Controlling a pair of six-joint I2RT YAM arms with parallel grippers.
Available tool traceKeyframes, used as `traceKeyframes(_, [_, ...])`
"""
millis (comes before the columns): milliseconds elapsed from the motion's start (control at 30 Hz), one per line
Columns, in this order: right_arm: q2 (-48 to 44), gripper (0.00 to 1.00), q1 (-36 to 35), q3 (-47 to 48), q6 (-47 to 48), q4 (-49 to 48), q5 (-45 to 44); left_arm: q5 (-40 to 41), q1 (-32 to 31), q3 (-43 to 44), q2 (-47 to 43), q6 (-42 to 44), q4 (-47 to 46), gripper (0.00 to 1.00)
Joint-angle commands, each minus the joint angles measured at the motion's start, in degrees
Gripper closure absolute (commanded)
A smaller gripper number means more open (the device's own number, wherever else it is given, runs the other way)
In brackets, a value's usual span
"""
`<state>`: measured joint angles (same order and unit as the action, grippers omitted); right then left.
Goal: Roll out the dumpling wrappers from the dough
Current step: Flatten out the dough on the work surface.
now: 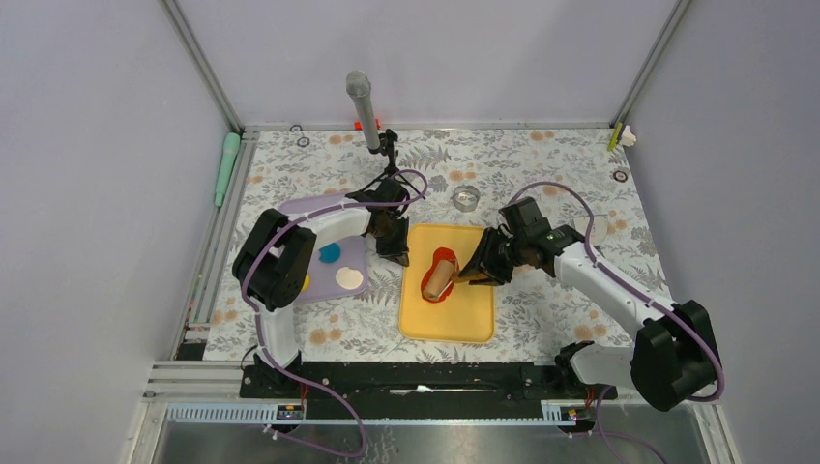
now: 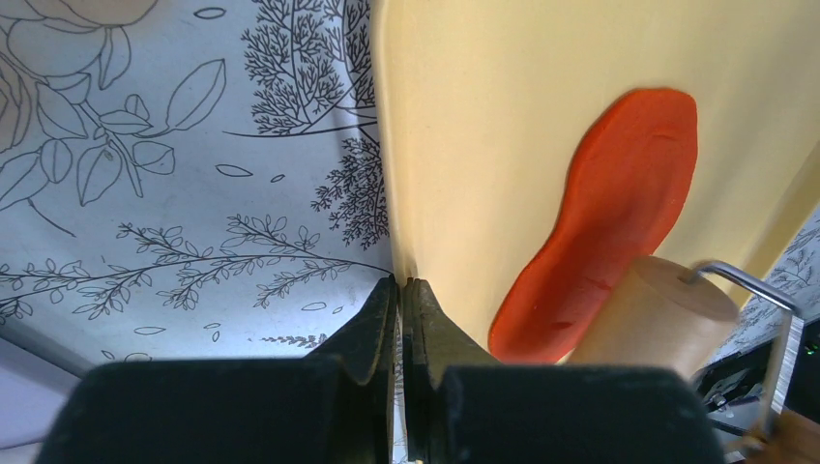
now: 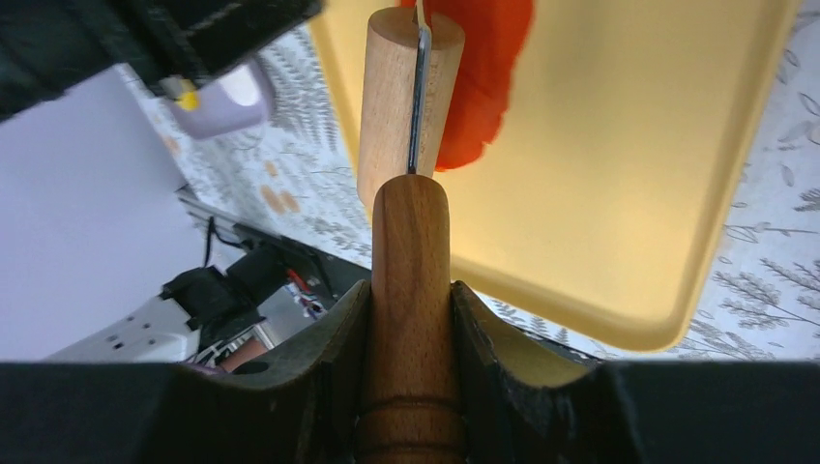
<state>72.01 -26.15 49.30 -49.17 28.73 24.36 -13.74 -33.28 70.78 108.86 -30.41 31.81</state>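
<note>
A flattened, elongated sheet of red clay (image 1: 446, 263) lies on the yellow tray (image 1: 464, 314). My right gripper (image 1: 481, 271) is shut on the wooden handle (image 3: 411, 280) of a small roller. The roller's drum (image 3: 392, 97) rests on the near end of the red clay (image 3: 483, 77). My left gripper (image 1: 398, 253) is shut on the tray's left rim (image 2: 387, 145), holding it. The left wrist view shows the red clay (image 2: 619, 193) and the drum (image 2: 658, 314) to the right of the fingers. I see no finished round red disc.
A purple board (image 1: 319, 217) left of the tray holds a blue disc (image 1: 330, 253), a cream disc (image 1: 349, 279) and a yellow disc (image 1: 306, 283). A metal ring (image 1: 466, 198) lies behind the tray. A grey cylinder on a stand (image 1: 363, 106) rises at the back.
</note>
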Motion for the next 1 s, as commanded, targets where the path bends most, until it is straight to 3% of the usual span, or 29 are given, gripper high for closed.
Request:
traceKeyframes(0, [-0.03, 1.00, -0.89, -3.38, -1.08, -2.75, -2.91, 0.42, -0.28, 0.06, 0.99, 2.09, 2.82, 1.00])
traceKeyframes(467, [4.99, 1.00, -1.47, -3.68, -1.36, -6.23, -6.52, 0.14, -0.38, 0.59, 1.51, 2.31, 3.08, 1.00])
traceKeyframes(800, [-2.42, 1.00, 0.80, -2.34, 4.28, 6.49, -13.84, 0.22, -0.38, 0.23, 1.63, 2.49, 3.01, 1.00])
traceKeyframes(967, [-0.25, 1.00, 0.94, -3.69, 2.92, 3.36, -11.23, -0.12, -0.38, 0.12, 1.61, 2.29, 2.62, 1.00])
